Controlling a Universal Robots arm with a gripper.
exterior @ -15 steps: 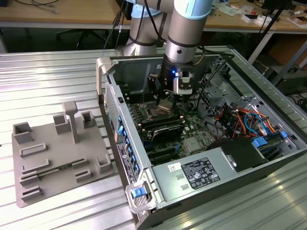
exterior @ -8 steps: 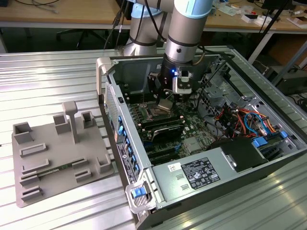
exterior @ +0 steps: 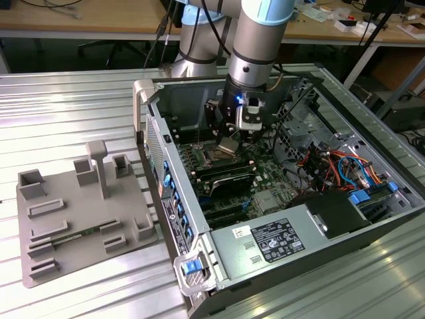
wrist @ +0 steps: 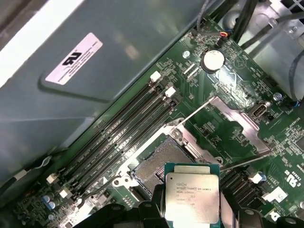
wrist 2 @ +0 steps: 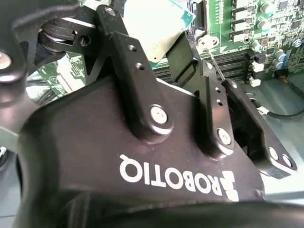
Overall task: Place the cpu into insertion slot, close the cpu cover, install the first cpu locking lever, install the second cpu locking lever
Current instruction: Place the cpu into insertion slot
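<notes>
- We see the cpu (wrist: pixel 192 192), a small square chip with a silver-grey face, pinched by its edges in the pincer (wrist: pixel 192 217). It hangs just over the insertion slot (wrist: pixel 159 159), apart from it and not seated in it.
- In the exterior view the cpu (exterior: pixel 230 147) sits tilted in the pincer (exterior: pixel 229 141), directly above the insertion slot (exterior: pixel 216 158).
- The pincer is closed down to the chip's width. In the second wrist view its black fingers (wrist 2: pixel 183 54) press on opposite sides of the cpu (wrist 2: pixel 156 23), with the pincer (wrist 2: pixel 147 35) holding nothing else.
- The insertion slot lies bare, and we can make out its dark contact field inside the silver rim.
- The cpu cover (wrist: pixel 240 126), a thin silver frame, is swung open and away from the insertion slot, on the side facing the round coin cell (wrist: pixel 212 60).
- Two thin wire levers (wrist: pixel 192 111) stand unlatched beside the insertion slot, one near the cover and one at the slot's other flank.
- Long black memory slots (wrist: pixel 123 137) run alongside the insertion slot, and beyond them is a grey labelled box (wrist: pixel 95 71).
- The arm (exterior: pixel 259 40) comes down onto the insertion slot from above, reaching inside the open computer case (exterior: pixel 153 133).
- Well away from the insertion slot, outside the case, a grey moulded fixture (exterior: pixel 80 219) rests on the ribbed metal tabletop (exterior: pixel 66 100).
</notes>
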